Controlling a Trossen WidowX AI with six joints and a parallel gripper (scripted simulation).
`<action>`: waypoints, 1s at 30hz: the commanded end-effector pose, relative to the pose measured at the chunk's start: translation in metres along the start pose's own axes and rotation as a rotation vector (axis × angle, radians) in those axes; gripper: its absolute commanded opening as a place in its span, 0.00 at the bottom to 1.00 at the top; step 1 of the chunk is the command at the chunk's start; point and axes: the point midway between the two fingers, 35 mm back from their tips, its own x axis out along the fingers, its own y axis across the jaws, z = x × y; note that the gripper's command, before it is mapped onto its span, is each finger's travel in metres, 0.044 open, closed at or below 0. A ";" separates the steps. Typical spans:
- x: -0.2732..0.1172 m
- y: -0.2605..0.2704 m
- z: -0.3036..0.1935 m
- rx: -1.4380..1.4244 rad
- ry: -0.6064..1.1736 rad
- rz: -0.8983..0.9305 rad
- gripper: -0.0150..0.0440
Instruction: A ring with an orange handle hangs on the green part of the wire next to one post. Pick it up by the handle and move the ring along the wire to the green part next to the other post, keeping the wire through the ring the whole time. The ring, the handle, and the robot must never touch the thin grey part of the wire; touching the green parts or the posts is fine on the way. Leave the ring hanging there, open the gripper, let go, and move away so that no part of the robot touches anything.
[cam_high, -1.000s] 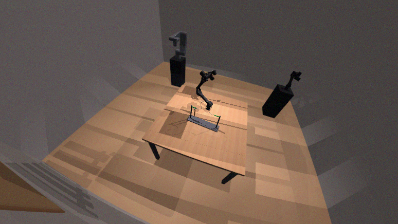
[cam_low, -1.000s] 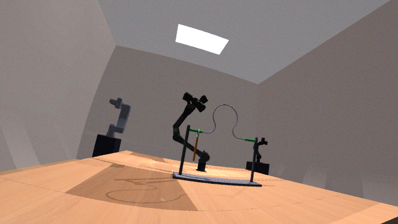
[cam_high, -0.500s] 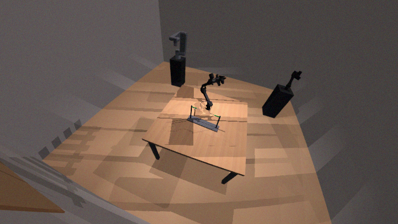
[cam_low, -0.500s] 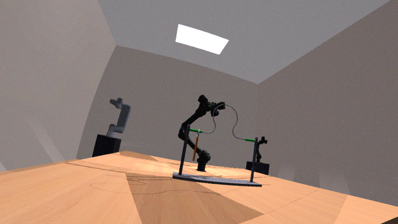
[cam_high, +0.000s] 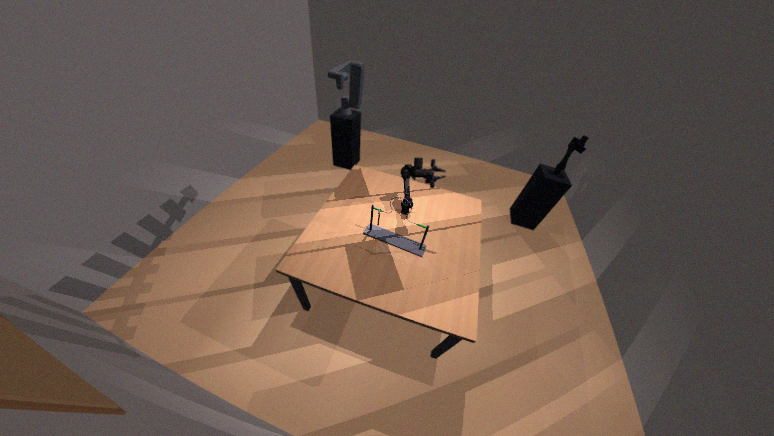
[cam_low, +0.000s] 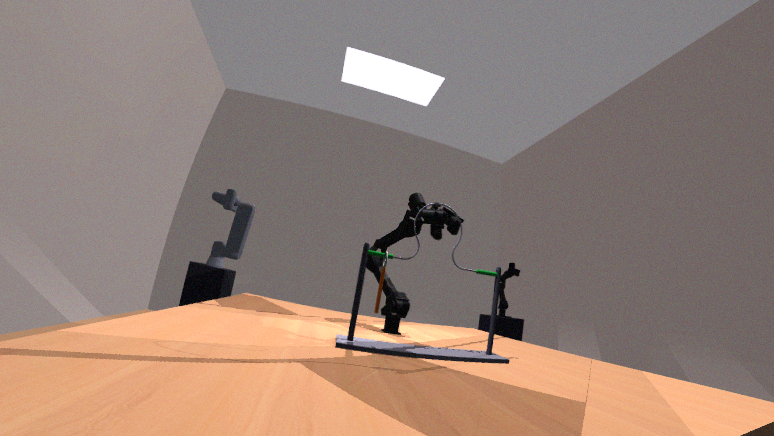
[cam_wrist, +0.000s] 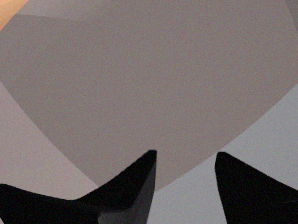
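Observation:
The orange handle (cam_low: 380, 289) (cam_high: 378, 218) hangs down from its ring on the green part (cam_low: 374, 252) beside the left post (cam_low: 358, 292) (cam_high: 371, 218). The thin grey wire (cam_low: 418, 243) rises in a loop to the other green part (cam_low: 486, 272) (cam_high: 422, 225) at the right post (cam_low: 493, 314) (cam_high: 424, 238). My gripper (cam_high: 443, 173) (cam_wrist: 186, 159) is partly open, with nothing between its fingers. It is well away from the handle, high up. In the exterior view my arm's upper end shows behind the wire's loop, and the fingers are hard to make out there.
A grey base plate (cam_low: 422, 353) (cam_high: 395, 240) carries both posts on the wooden table (cam_high: 433, 292). Two other arms stand on black pedestals (cam_high: 345, 138) (cam_high: 540, 196) beyond the table. The wrist view shows only walls and other room surfaces beyond the fingers.

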 end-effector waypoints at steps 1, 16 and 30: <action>-0.013 0.061 -0.010 0.203 0.097 0.138 0.53; -0.127 0.213 -0.011 0.805 0.578 0.422 0.53; -0.273 0.279 0.045 1.277 1.203 0.403 0.53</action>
